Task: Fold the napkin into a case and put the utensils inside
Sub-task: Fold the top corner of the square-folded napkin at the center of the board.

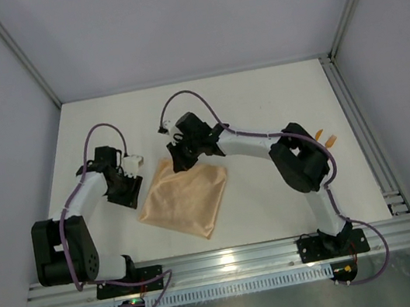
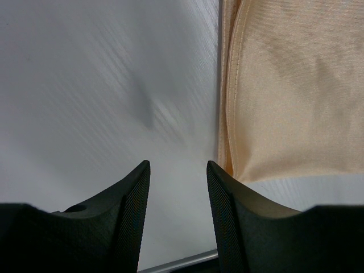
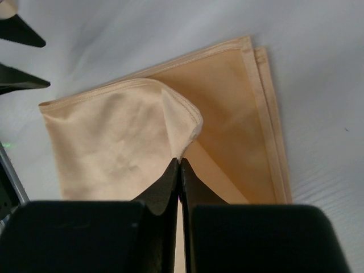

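Peach-orange napkin [image 1: 185,198] lies folded in layers in the middle of the desk [image 1: 259,97], turned corner-on, between my two arms. Right end effector [image 3: 180,165] is at its far corner, jaws fully closed, and the wrist view shows a pinch on the top layer only: that flap is lifted and curled while the layers under it lie flat. Left end effector [image 2: 177,170] is about half open, holding nothing, low over bare desk just beside the napkin's left edge. Utensils [image 1: 327,137] are well off to the right behind my right elbow, mostly hidden, not yet needed. My read: early in the fold, making the first diagonal layer. To do it well, I'd pull the flap low and straight toward the opposite corner, not upward, so the lower layers don't drag. If they start to shift, bring the left down on that edge to pin it. Risk: the sheen suggests slippery cloth, and the pinch looks shallow.
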{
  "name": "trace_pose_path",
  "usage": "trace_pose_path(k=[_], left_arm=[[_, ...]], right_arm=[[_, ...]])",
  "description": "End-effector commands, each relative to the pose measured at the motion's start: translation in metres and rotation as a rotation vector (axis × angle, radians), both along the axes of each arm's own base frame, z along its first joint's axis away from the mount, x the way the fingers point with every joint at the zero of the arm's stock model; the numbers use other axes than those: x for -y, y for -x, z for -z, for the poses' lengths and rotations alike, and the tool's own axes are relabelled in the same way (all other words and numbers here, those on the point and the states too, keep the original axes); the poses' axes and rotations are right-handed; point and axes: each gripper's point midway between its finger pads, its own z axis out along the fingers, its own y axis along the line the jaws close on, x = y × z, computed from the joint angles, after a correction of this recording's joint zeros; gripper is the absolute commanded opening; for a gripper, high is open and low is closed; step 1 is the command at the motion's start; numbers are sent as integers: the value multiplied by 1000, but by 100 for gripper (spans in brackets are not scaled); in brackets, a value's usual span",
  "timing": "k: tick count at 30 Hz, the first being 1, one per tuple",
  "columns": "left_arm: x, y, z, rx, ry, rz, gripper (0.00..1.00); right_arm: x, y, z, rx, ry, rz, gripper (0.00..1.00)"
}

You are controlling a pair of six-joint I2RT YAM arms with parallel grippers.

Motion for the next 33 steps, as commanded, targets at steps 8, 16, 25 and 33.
trace_pose_path(k=[8, 16, 25, 33], left_arm=[[2, -1, -18, 56, 15, 2, 47], [5, 1, -22, 56, 36, 14, 48], [13, -1, -22, 35, 74, 35, 48], [24, 2, -26, 40, 70, 99, 49]], right_arm=[[17, 101, -11, 191, -23, -313, 3], [41, 161, 13, 194, 2, -406, 3], [50, 172, 4, 260, -42, -422, 3], [61, 188, 11, 286, -35, -471, 6]])
